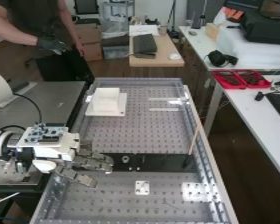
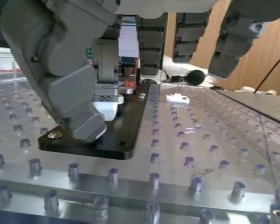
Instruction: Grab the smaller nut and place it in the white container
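In the high view the hand (image 1: 91, 161) is low over the left part of the flat black bar (image 1: 164, 162). A nut (image 1: 125, 159) stands on the bar just to the right of the hand. Farther up the bench, at its left side, is the white container (image 1: 106, 99). In the wrist view the hand (image 2: 71, 92) reaches down to the black bar (image 2: 124, 142), close to its screwed end. A round metal part (image 2: 128, 91) stands farther along the bar. The hand covers the part of the bar beside it, and whatever may stand there is hidden.
A thin wooden stick (image 1: 194, 137) leans near the bench's right rail (image 1: 205, 145). A small white plate (image 1: 142, 187) lies on the perforated bench below the bar. Behind the bench stands a table with a keyboard (image 1: 144, 45). Red trays (image 1: 241, 79) are on the right-hand table.
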{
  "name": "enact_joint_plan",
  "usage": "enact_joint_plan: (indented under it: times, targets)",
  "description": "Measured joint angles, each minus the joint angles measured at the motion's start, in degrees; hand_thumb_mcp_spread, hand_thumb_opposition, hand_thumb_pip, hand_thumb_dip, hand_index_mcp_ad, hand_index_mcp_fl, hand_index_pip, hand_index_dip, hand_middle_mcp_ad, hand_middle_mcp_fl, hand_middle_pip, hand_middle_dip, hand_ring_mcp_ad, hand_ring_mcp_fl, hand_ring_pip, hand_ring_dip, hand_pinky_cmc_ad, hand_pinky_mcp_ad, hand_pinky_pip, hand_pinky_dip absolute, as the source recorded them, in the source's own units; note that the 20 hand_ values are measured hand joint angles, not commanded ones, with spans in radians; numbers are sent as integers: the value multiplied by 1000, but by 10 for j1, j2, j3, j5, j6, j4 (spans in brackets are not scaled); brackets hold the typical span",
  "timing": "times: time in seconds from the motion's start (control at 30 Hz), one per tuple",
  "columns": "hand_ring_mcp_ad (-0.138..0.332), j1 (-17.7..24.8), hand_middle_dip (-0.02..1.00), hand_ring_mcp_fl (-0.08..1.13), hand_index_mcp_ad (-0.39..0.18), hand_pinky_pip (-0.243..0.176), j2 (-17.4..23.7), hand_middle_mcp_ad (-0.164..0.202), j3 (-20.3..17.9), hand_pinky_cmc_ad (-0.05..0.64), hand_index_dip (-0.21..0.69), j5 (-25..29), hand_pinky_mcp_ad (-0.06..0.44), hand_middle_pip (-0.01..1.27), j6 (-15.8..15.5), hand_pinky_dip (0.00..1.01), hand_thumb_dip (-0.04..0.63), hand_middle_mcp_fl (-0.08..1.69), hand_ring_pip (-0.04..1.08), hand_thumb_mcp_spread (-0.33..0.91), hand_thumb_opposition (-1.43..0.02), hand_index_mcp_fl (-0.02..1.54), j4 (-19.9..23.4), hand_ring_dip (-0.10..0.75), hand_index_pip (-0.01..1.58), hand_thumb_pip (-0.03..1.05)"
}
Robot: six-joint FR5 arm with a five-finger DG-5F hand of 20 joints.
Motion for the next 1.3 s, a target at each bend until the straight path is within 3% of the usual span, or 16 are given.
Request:
enact_joint_plan:
  times: [1.3]
  targets:
    - [129, 6, 222, 0, -202, -33, -5, 61, 9, 358, 124, 9, 295, 143, 2, 253, 258, 150, 101, 410, -873, 257, -8, 59, 1520, 700]
